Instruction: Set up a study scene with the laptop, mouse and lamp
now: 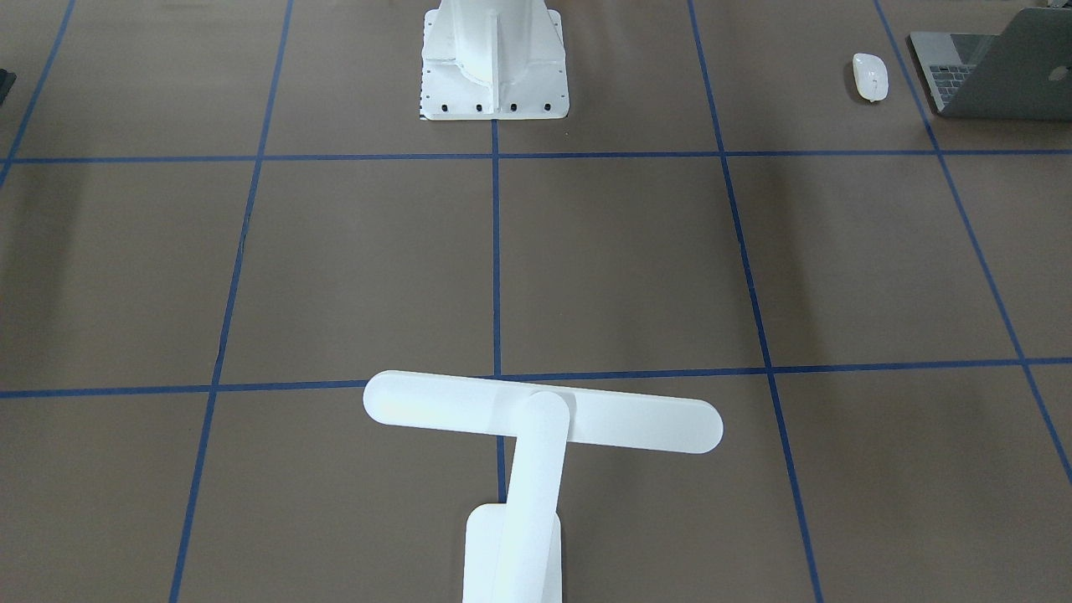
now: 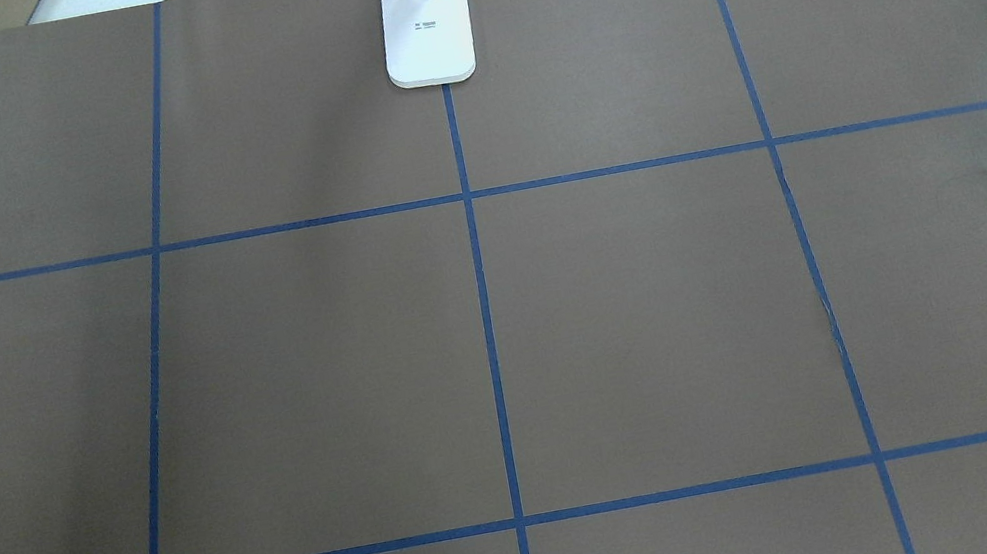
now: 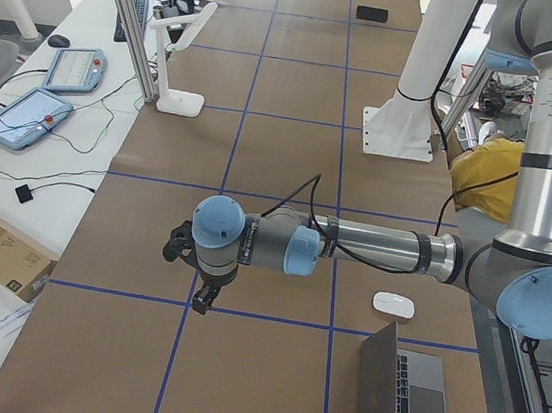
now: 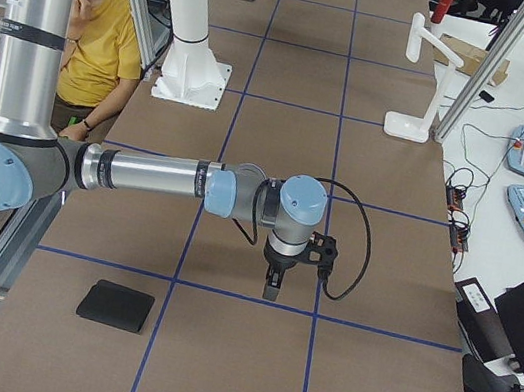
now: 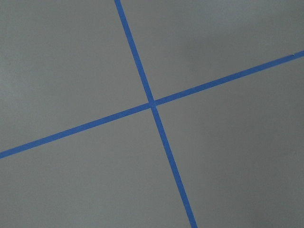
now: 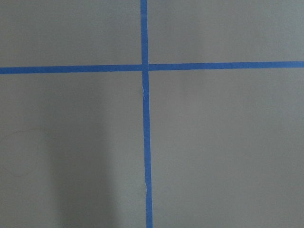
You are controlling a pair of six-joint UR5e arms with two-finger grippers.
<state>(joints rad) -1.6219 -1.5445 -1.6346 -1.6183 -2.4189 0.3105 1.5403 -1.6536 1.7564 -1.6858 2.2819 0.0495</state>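
Overhead exterior view: what's on the desk [image 2: 319, 379]?

– You've got a matte brown surface gridded with blue tape [image 2: 487, 319]. The lamp [image 2: 427, 30] shows its rounded rectangular white base at the far edge, on the centre line. From across the desk you see its long rounded bar head crossing a cylindrical stem.

– And the laptop and mouse?

– Look to the robot's left end. Your laptop [image 1: 1005, 67], slim grey metal, stands open with black keys showing and a pale logo on its lid. The mouse [image 1: 870, 76], a glossy white oval, lies just beside it without touching, on the side toward the white bolted pedestal [image 1: 494, 59].

– The grippers?

– Each one hangs pointing down above a tape crossing. The left gripper [image 3: 201, 303] and right gripper [image 4: 270, 289] show only in the side views, so you can't tell whether either is spread or pressed together. A flat black pad [image 4: 117, 305] lies toward the robot's right end.
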